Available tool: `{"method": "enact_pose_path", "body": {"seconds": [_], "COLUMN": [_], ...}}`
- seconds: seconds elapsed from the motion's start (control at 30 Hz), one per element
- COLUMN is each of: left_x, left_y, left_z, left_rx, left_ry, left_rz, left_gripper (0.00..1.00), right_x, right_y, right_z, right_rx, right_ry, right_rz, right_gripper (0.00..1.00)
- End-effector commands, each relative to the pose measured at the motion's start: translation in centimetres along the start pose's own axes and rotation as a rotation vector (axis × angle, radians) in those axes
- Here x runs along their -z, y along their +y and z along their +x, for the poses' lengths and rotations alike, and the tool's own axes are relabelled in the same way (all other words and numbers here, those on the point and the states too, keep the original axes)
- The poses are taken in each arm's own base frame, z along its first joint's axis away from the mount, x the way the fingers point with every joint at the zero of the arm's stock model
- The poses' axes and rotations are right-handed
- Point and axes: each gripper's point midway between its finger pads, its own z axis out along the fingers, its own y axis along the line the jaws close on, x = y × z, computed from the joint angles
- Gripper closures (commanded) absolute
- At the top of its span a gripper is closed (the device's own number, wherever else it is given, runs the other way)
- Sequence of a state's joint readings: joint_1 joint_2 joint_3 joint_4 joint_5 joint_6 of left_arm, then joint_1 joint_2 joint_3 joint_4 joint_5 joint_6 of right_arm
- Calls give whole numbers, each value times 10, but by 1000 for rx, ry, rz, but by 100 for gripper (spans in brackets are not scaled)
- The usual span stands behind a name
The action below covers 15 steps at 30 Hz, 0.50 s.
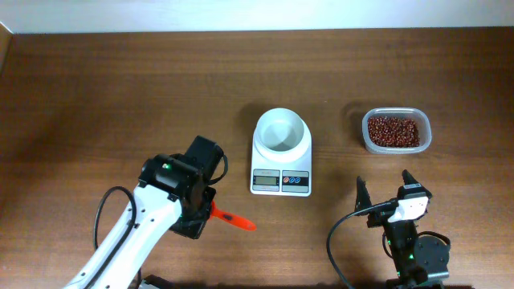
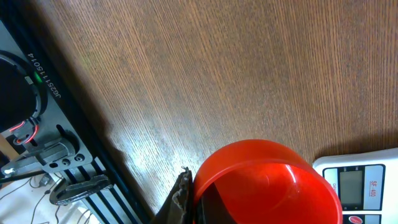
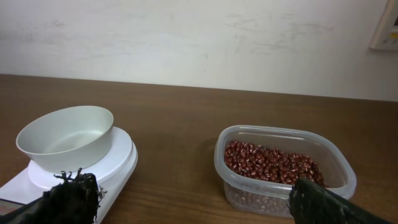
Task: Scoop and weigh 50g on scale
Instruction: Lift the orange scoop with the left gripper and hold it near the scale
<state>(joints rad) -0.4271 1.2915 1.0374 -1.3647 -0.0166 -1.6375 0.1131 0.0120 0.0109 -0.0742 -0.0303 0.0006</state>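
Overhead view: I find the scale (image 1: 280, 160) at the table's centre, and its white bowl (image 1: 280, 130) is empty. The right wrist view confirms a clean interior. The beans (image 1: 393, 131) lie heaped in the clear tub (image 1: 427, 136), to the right of the scale and apart from it. I see none spilled on the table (image 1: 120, 96).

Left gripper (image 1: 202, 210) sits front-left of the scale, clamped narrow on the handle of a red scoop (image 1: 234, 218). Its wrist view shows the scoop's round cup near the scale's front corner. I see no beans on it, though its inside is not plainly shown. Right gripper (image 1: 384, 181) stands at the front edge, just short of the tub, jaws spread wide and holding nothing.

Assessment: the tool is in hand and nothing has been weighed. Outstanding steps are to carry the scoop across to the tub, load it, tip it into the bowl, and repeat until the reading reaches fifty grams. The display digits are too small to read, so I cannot confirm the scale is on or zeroed. The scoop's path to the tub crosses the scale, so I judge a knocked bowl the main hazard.
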Motion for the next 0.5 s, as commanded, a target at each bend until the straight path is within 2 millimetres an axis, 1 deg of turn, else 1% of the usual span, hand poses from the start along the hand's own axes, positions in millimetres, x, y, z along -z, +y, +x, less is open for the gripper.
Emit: {"method": "enact_pose_path", "body": {"seconds": [0.0,0.47], "left_x": [-3,-3], "left_y": [3,3], "left_z": [1,3], "left_rx": [-20,-20], "left_ry": [2,12], "left_rz": [-16,-17], "left_gripper": [100,100], "right_x": [0,0], "right_y": [3,3], "right_z": [2,2], "right_rx": [-6,-6], "right_ry": [2,2], "right_rz": [-16,-16], "right_gripper": [1,1]}}
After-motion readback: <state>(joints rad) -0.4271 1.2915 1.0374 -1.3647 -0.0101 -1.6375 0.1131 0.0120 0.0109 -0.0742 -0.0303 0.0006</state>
